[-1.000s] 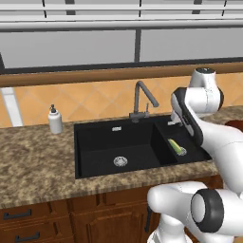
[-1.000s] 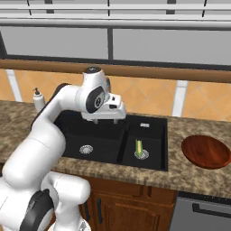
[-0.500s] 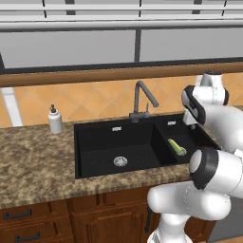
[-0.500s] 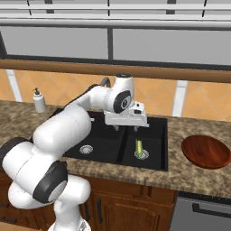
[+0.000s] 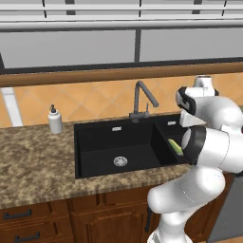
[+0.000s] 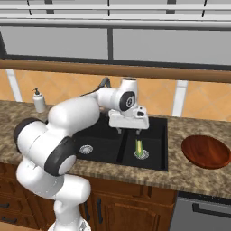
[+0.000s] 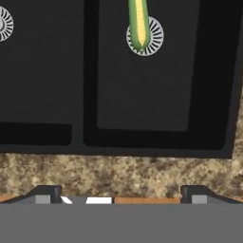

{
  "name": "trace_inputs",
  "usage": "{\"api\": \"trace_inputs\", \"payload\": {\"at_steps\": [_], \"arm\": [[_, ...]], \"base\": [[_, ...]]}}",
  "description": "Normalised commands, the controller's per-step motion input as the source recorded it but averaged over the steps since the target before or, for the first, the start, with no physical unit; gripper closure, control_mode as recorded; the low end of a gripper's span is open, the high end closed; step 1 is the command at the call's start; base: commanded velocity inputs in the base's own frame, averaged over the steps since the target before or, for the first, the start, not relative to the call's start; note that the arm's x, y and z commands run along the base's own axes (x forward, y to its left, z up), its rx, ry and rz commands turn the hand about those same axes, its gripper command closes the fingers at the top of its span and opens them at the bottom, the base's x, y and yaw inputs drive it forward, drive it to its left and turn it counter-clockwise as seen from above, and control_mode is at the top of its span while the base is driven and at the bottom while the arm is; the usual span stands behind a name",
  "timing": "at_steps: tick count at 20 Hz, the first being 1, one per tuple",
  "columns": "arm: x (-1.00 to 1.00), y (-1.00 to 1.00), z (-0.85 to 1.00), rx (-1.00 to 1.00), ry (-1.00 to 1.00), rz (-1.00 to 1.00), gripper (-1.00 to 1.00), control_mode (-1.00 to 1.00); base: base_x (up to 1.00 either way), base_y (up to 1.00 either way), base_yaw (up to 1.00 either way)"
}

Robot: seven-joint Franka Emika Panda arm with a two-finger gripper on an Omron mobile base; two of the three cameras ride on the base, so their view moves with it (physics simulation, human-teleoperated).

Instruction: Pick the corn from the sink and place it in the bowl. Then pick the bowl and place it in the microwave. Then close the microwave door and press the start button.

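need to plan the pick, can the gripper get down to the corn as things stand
Probably yes. The gripper is open above the sink, and the corn lies bare on the right basin's drain with nothing over it.

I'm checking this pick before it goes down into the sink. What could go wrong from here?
The corn lies across the round drain in the smaller basin, so it may roll when touched. The open claw hangs near the divider between basins, so a finger could catch it on the way down. The bowl sits on the counter past the sink's rim, so a loose grip could drop the corn on the way.
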Motion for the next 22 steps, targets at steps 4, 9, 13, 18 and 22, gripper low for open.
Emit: {"api": "trace_inputs", "payload": {"at_steps": [4, 9, 13, 18, 22], "arm": [[0.1, -0.06, -0.73, 0.03, -0.08, 0.0, -1.0, -1.0], [0.07, -0.19, -0.62, 0.11, 0.0, 0.0, -1.0, -1.0], [0.22, 0.0, -0.35, 0.0, -0.07, 0.0, -1.0, -1.0], [0.39, 0.0, -0.35, 0.0, -0.09, 0.0, -1.0, -1.0], [0.58, 0.0, -0.4, 0.01, -0.01, 0.0, -1.0, -1.0]], "base": [[0.0, 0.0, 0.0], [0.0, 0.0, 0.0], [0.0, 0.0, 0.0], [0.0, 0.0, 0.0], [0.0, 0.0, 0.0]]}}
